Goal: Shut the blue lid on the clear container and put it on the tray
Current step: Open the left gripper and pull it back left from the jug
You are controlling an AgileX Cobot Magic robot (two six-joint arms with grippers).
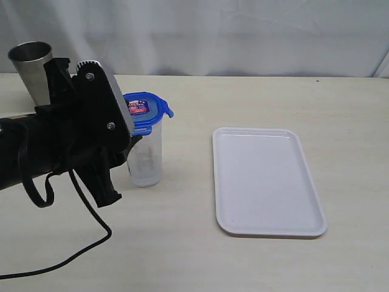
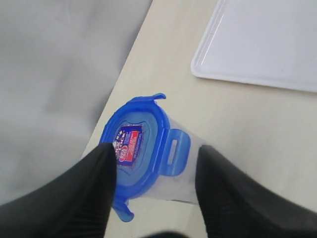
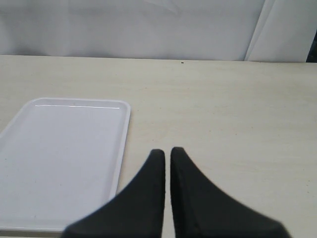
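Clear container (image 1: 148, 161) stands upright, long axis vertical, blue lid (image 1: 144, 109) on top.

Exterior view: wide, slightly above the table (image 1: 182, 255), facing the backdrop (image 1: 243, 36).
Left wrist view: close, steeply down onto the blue lid (image 2: 136, 148).
Right wrist view: low, level across the table.
Shared: the tray (image 1: 267, 182) appears in all.

Grey stainless steel cup (image 1: 28, 63), tapered and open-topped, stands upright at the far left of the table (image 1: 182, 243), near its rear edge; lower part hidden. Table surface pale beige, faint wood grain, matte. White fabric backdrop (image 1: 243, 30), creased, hangs behind the rear edge.
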